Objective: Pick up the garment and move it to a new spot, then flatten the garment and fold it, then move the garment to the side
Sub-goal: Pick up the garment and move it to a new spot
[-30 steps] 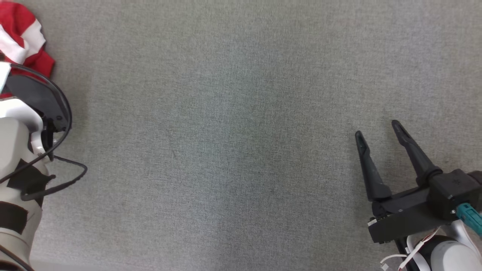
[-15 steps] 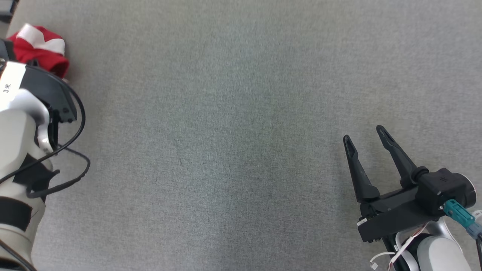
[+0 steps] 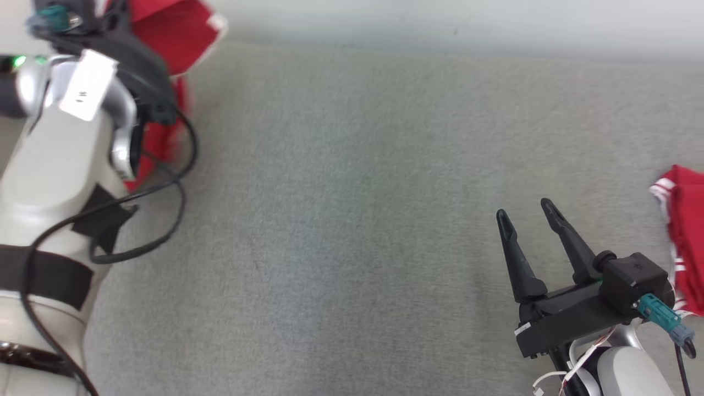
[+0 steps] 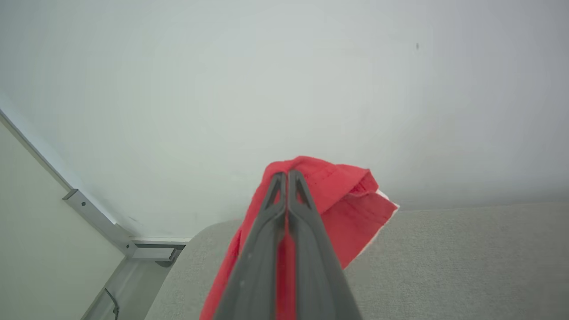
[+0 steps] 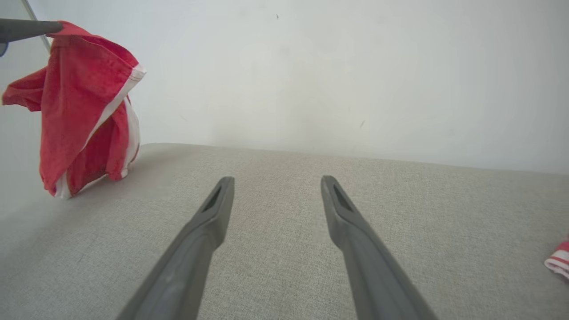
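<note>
Lying near right tool (image 3: 523,208) is another garment (image 3: 685,231).

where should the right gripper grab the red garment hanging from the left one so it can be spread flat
Probably the white-trimmed edge, low near the bottom corner. The red garment hangs bunched from the shut left gripper, and that trim is its exposed free border, facing the open right gripper. Come in from the robot's right, fingers either side of the trim.
</note>
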You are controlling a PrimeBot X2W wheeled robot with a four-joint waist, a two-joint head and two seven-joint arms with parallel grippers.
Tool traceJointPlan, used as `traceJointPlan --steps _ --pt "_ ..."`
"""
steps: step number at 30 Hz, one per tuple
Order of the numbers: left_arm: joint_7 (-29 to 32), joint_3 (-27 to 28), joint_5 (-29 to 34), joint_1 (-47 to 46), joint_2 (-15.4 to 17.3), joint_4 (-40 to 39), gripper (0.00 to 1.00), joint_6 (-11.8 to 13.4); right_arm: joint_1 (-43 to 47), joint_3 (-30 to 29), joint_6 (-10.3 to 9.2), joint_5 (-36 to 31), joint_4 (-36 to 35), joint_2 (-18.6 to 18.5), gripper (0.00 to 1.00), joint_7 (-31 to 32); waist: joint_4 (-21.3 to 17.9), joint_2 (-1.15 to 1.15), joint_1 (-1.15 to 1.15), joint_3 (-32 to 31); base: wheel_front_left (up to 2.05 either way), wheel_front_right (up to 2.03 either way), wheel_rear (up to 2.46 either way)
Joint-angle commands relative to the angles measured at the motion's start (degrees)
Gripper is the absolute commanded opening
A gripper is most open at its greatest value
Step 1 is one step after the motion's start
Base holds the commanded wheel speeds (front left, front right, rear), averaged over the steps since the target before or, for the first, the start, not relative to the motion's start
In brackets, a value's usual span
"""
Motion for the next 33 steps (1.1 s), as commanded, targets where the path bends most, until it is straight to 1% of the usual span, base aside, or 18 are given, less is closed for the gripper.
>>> traceJointPlan --steps 1,3,11,14,21,26,29,33 --pt "-0.1 -0.7 0.8 -0.6 -0.3 -0.9 0.0 -0.3 0.3 0.1 0.0 0.7 0.4 -0.1 1.0 -0.5 -3.3 0.0 0.01 -4.0 0.0 0.0 0.0" --pt "-0.3 -1.5 1.3 -1.1 -0.8 -3.1 0.0 -0.6 0.3 0.0 0.0 1.6 1.2 -0.2 1.0 -1.1 -4.6 0.0 0.01 -5.3 0.0 0.0 0.0" --pt "0.5 -4.7 2.1 -0.7 -4.9 -14.3 0.0 -1.4 -0.4 -0.1 0.0 3.2 3.4 -0.1 1.0 -2.7 -9.4 0.0 0.01 -7.8 0.0 0.0 0.0" --pt "1.5 -6.5 2.6 0.5 -6.0 -18.8 0.0 -1.8 -0.9 0.3 0.0 3.8 4.0 -0.2 1.0 -3.2 -11.5 0.0 0.01 -8.0 0.0 0.0 0.0" --pt "4.4 -9.4 0.9 5.2 -7.6 -27.4 0.0 -1.7 -1.6 0.3 0.0 4.2 4.6 -0.1 1.0 -4.0 -15.5 0.0 0.01 -7.2 0.0 0.0 0.0" --pt "6.5 -12.3 0.0 10.4 -7.5 -30.1 0.0 -2.2 -2.0 0.0 0.0 4.5 4.8 -0.1 1.0 -4.4 -17.0 0.0 0.01 -5.9 0.0 0.0 0.0" --pt "7.6 -13.0 -0.3 13.2 -6.1 -30.1 0.0 -1.8 -2.1 -0.4 0.0 4.5 4.9 -0.2 1.0 -4.5 -16.9 0.0 0.01 -5.6 0.0 0.0 0.0" --pt "8.8 -13.2 -1.0 17.7 -3.3 -30.3 0.0 -0.5 -1.5 -0.8 0.0 4.0 4.8 -0.1 1.0 -4.2 -16.0 0.0 0.01 -5.3 0.0 0.0 0.0"
